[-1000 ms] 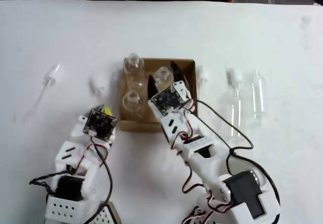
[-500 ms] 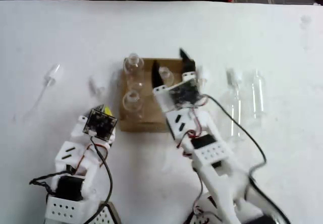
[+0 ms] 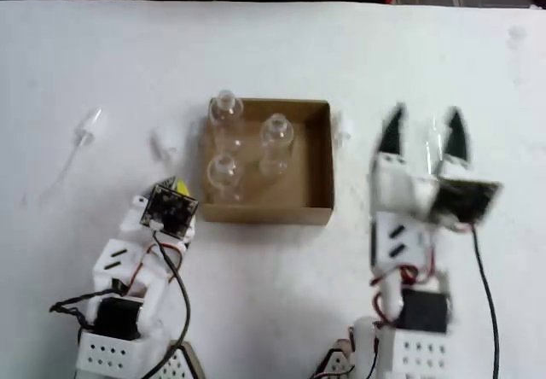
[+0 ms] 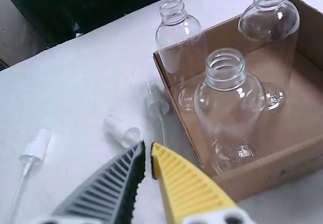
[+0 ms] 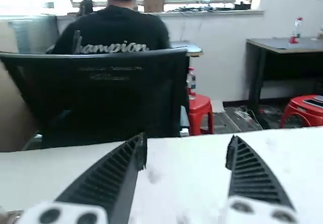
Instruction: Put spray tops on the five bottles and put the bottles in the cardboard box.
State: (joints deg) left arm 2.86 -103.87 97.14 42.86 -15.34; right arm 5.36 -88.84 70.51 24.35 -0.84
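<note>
The cardboard box [image 3: 320, 161] sits mid-table and holds three clear upright bottles [image 3: 223, 110] [image 3: 275, 136] [image 3: 222, 174], all without tops. The left wrist view shows the same bottles [image 4: 179, 32] [image 4: 267, 22] [image 4: 229, 103] inside the box [image 4: 262, 168]. My left gripper [image 4: 148, 156] is shut with nothing in it, just outside the box's near left corner. My right gripper [image 3: 422, 131] is open, raised to the right of the box, its black fingers [image 5: 118, 171] spread wide. A clear bottle [image 3: 435, 144] lying on the table shows faintly between them; the arm hides whatever lies below it.
Loose spray tops lie left of the box: two with long tubes [image 3: 85, 127], one stubby [image 3: 166, 140], the stubby top [image 4: 121, 130] close ahead of my left gripper. Another top [image 3: 341, 127] lies by the box's right wall. Bare white table [image 3: 281, 46] stretches beyond.
My right arm has pulled back from over the box and swung right, its gripper staying open. The left arm and the three bottles have not moved.
</note>
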